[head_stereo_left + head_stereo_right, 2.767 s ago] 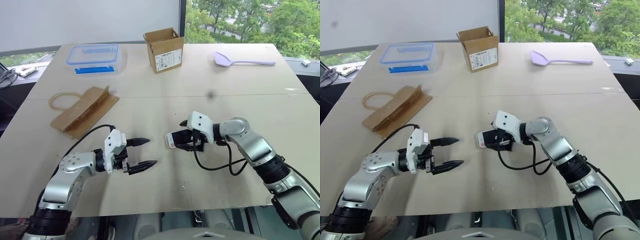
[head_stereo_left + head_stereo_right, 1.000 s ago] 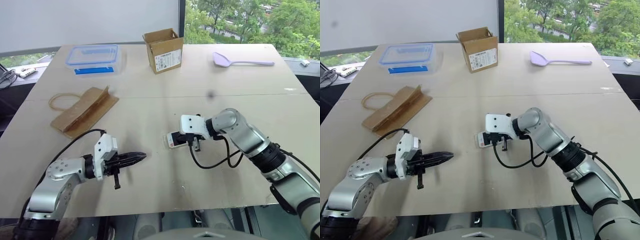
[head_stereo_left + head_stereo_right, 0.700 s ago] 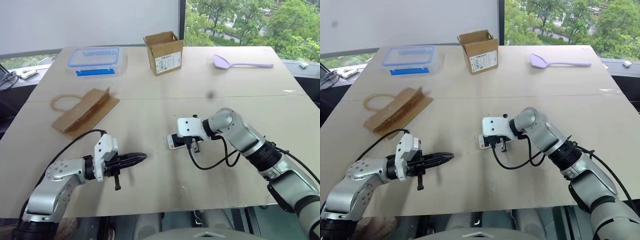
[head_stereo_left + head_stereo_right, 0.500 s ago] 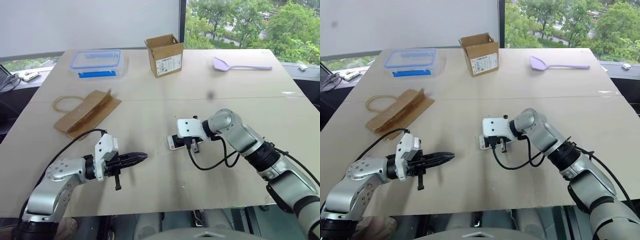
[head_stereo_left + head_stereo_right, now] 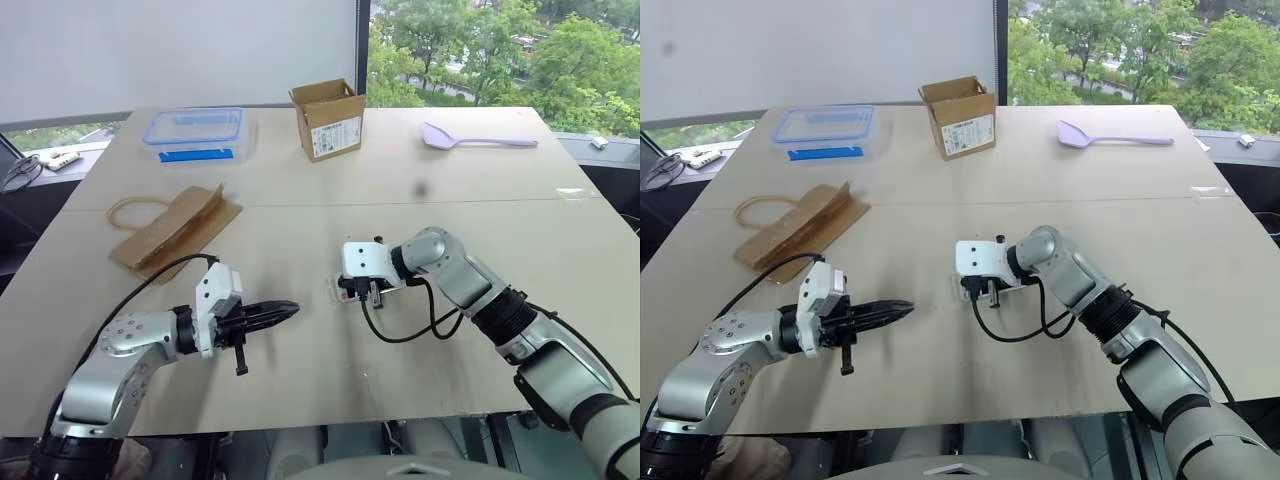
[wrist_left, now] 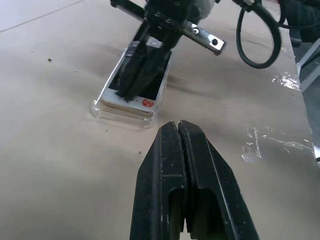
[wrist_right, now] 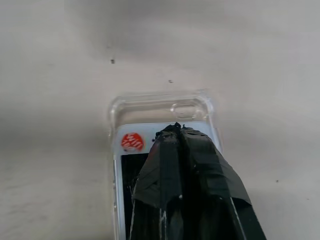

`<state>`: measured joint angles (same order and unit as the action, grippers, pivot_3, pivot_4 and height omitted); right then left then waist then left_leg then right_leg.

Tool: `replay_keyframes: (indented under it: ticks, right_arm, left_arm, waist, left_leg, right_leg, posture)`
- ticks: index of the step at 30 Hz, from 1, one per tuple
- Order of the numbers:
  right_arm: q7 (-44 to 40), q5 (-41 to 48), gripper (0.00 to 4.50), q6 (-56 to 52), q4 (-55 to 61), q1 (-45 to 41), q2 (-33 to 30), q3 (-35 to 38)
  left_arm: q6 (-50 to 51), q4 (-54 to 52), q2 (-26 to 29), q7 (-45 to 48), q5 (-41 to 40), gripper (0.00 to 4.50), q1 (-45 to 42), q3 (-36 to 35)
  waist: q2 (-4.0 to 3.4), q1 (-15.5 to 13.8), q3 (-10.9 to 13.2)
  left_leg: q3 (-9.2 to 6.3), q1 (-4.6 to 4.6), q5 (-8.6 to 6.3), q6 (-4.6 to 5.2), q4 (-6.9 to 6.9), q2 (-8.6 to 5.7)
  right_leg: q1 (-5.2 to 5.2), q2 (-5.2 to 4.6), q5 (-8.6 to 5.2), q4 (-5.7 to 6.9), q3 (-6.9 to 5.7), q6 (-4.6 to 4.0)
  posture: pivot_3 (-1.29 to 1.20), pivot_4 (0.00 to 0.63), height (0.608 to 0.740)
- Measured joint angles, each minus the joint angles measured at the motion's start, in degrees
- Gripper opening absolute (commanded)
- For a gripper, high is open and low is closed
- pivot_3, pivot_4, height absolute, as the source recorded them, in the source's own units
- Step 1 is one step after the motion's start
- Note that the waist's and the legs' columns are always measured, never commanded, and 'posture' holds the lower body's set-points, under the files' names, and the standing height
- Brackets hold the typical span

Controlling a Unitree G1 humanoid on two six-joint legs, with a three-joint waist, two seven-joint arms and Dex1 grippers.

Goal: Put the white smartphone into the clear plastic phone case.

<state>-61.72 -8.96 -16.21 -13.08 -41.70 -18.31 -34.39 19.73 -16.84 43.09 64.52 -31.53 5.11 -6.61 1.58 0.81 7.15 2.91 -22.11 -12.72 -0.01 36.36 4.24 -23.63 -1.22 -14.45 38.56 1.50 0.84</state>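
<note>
**Phone lies on the clear case, right pincer presses on it**

The white smartphone (image 7: 131, 150) lies flat on the tabletop (image 5: 300, 210), near the middle. It sits on top of the clear plastic phone case (image 7: 160, 106). One end of the case sticks out past the phone, so the phone is not lined up with it all the way. The phone has a small red sticker (image 7: 131, 142) on its white end.

The right pincer (image 7: 179, 131) is clenched, with its two black fingers pressed together. Its tip rests on the phone's screen, close to the red sticker. It is not grasping the phone, just touching it from above. In the left wrist view you can see the same black fingers (image 6: 137, 75) lying along the phone.

The left pincer (image 5: 285, 310) is clenched too, and it grasps nothing. It sits low over the tabletop, to the left of the phone, and points toward it. There is a gap between it and the case.

Other things lie farther back on the tabletop. There is a clear box with a blue lid (image 5: 192, 132), a small open cardboard box (image 5: 328, 120) and a purple spoon (image 5: 478, 138). A brown paper bag (image 5: 178, 228) lies flat on the left side.
</note>
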Motion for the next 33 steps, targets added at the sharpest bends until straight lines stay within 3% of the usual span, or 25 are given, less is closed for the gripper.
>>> replay_keyframes:
  ticks: [5,11,17,24,28,33]
  right_arm:
    - [0.4,3.7,0.00,-2.4,4.4,4.0,-0.8,5.1]
    - [1.3,7.5,0.00,-11.6,16.1,6.8,-4.3,10.1]
    - [4.6,9.2,0.00,-18.2,28.0,8.3,-11.3,17.2]
    - [9.9,4.9,0.00,-21.6,31.1,16.8,-21.9,19.9]
    - [11.3,3.2,0.00,-21.4,31.3,19.0,-23.6,19.3]
    - [12.5,2.9,0.00,-22.0,31.7,18.7,-19.4,16.0]
  left_arm:
    - [0.0,0.4,-0.5,-1.4,1.9,0.02,-1.1,1.7]
    - [0.6,1.6,-1.6,-4.9,5.1,0.02,-3.3,4.6]
    - [2.8,2.9,-3.0,-9.0,8.4,0.02,-6.3,7.4]
    - [3.8,4.2,-5.8,-12.0,11.6,0.02,-8.9,10.7]
    - [3.8,4.9,-7.3,-13.4,13.4,0.02,-10.7,12.2]
    - [3.4,6.3,-7.6,-13.3,14.0,0.02,-12.1,13.2]
  waist:
    - [-0.12,-0.1,0.2]
    - [-0.43,0.0,0.6]
    - [-0.32,-0.2,0.9]
    - [-0.18,-0.1,1.3]
    - [-0.18,-0.1,1.3]
    - [-0.19,-0.3,1.3]
  left_leg:
    - [-0.07,-0.36,0.00,0.00,0.00,-0.01]
    - [0.01,-1.88,0.02,0.03,0.00,-0.14]
    - [-0.12,-1.97,0.01,0.03,-0.11,-0.05]
    - [-0.04,-1.91,0.02,0.03,0.01,-0.10]
    - [-0.07,-1.82,0.02,0.04,0.05,-0.11]
    - [-0.15,-1.69,0.03,0.05,0.11,-0.10]
  right_leg:
    - [-0.10,-0.15,0.01,-0.26,-0.11,0.00]
    - [-1.27,0.32,0.34,-0.46,-0.22,0.06]
    - [-1.27,0.54,0.32,-0.58,-0.46,0.08]
    - [-1.18,0.47,0.34,-0.58,-0.40,0.12]
    - [-1.09,0.51,0.26,-0.55,-0.40,0.33]
    - [-0.95,0.53,0.27,-0.50,-0.43,0.35]
  posture:
    - [0.00,0.150,0.740]
    - [0.00,0.150,0.740]
    - [0.00,0.150,0.740]
    - [0.00,0.150,0.740]
    - [0.00,0.150,0.740]
    - [0.00,0.150,0.740]
